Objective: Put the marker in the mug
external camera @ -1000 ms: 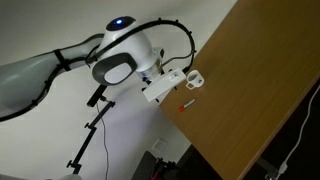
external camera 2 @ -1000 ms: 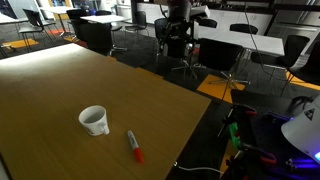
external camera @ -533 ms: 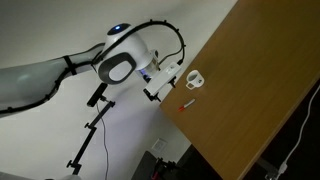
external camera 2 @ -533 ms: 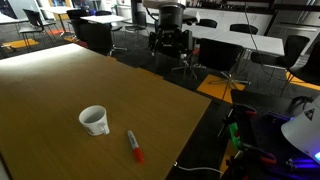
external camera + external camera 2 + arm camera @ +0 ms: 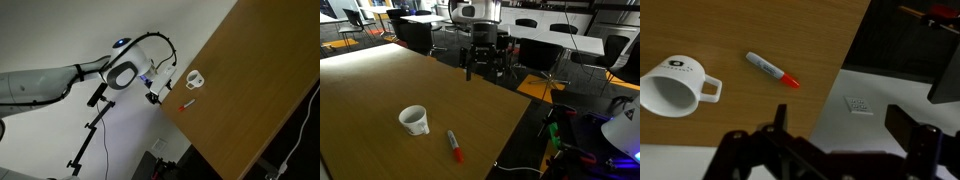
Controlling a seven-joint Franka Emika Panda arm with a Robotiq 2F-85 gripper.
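Note:
A grey marker with a red cap (image 5: pixel 453 146) lies flat on the wooden table (image 5: pixel 380 90) near its edge; it also shows in the wrist view (image 5: pixel 772 70) and in an exterior view (image 5: pixel 185 104). A white mug (image 5: pixel 413 120) stands upright beside it, seen in the wrist view (image 5: pixel 673 88) with its handle toward the marker, and in an exterior view (image 5: pixel 195 79). My gripper (image 5: pixel 845 125) is open and empty, hanging past the table edge, apart from both; it shows in both exterior views (image 5: pixel 158 90) (image 5: pixel 482 55).
The table edge runs close to the marker. Beyond it are grey floor (image 5: pixel 875 100), office chairs (image 5: pixel 545 60) and desks. A black stand (image 5: pixel 90 135) is under the arm. Cables and a lit device (image 5: pixel 555 135) lie by the table's corner.
The arm has come down and swung toward the table edge, so the gripper now sits a little closer to the mug and marker. Mug and marker have not moved.

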